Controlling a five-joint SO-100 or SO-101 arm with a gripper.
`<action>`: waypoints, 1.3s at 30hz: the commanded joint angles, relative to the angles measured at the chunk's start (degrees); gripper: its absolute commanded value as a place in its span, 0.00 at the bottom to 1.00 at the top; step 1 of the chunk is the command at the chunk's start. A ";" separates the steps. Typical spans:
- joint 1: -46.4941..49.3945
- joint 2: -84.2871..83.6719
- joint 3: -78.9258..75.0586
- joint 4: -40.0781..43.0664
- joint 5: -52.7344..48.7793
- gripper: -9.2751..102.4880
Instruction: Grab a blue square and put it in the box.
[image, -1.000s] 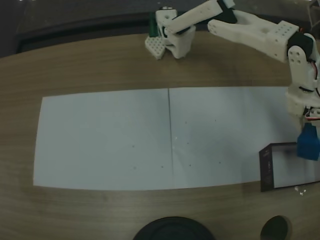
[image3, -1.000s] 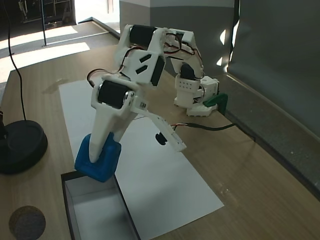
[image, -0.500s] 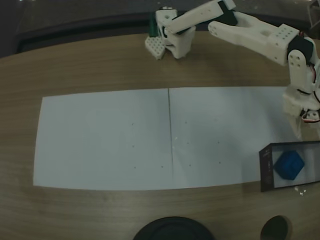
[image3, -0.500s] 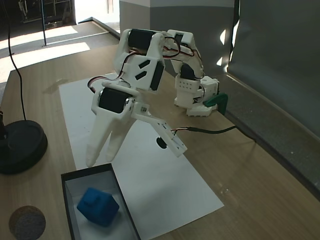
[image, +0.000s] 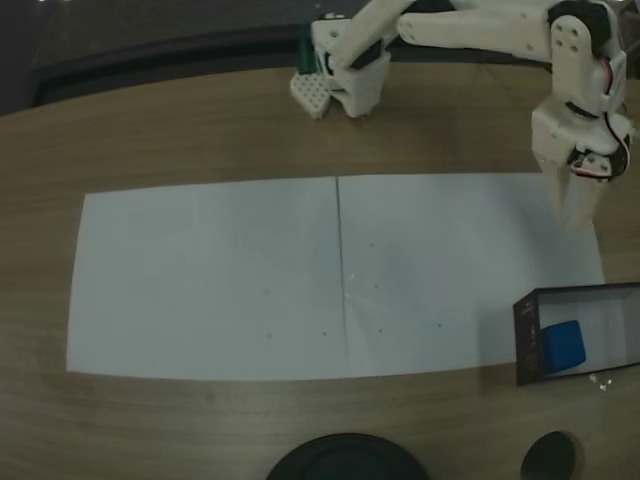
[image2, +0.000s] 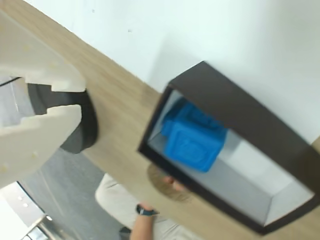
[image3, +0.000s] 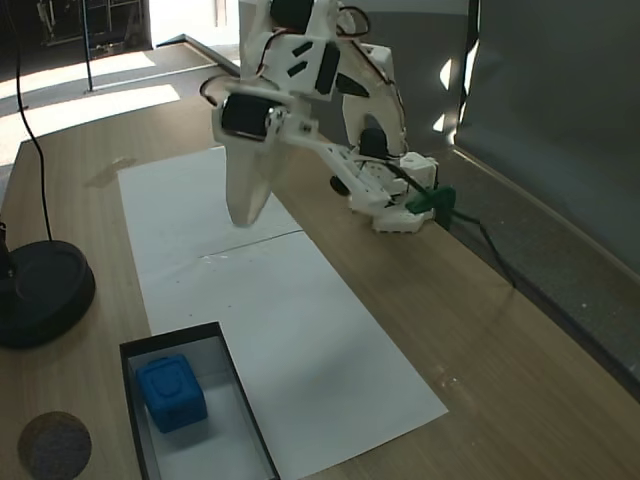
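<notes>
The blue square (image: 565, 344) lies inside the box (image: 528, 340) at the right end of the table, resting on the pale floor by the box's left wall in a fixed view. It sits free on the box floor as a blue square (image3: 172, 392) in the box (image3: 170, 337), and the wrist view has the blue square (image2: 192, 136) within the dark walls of the box (image2: 235, 107). My gripper (image: 572, 222) hangs high above the paper, well clear of the box. The gripper (image3: 241, 218) tapers to one point, its jaws nearly together and holding nothing. The gripper (image2: 80, 97) sits at the left edge of the wrist view.
White paper (image: 300, 280) covers the table's middle. A round black base (image3: 40, 290) and a small dark disc (image3: 55, 445) sit near the box along the table's edge. The arm's base (image: 340, 70) stands at the far side. A person's hand (image2: 145, 220) appears beyond the table edge.
The gripper let go of the blue square, which dropped into the box and settled flat. The arm then rose and swung back away from the box, and the jaws closed.
</notes>
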 joint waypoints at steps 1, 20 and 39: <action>4.39 14.24 2.37 0.26 1.67 0.08; 28.56 95.89 87.28 -15.91 -4.48 0.08; 35.77 126.30 119.62 -31.38 -12.13 0.08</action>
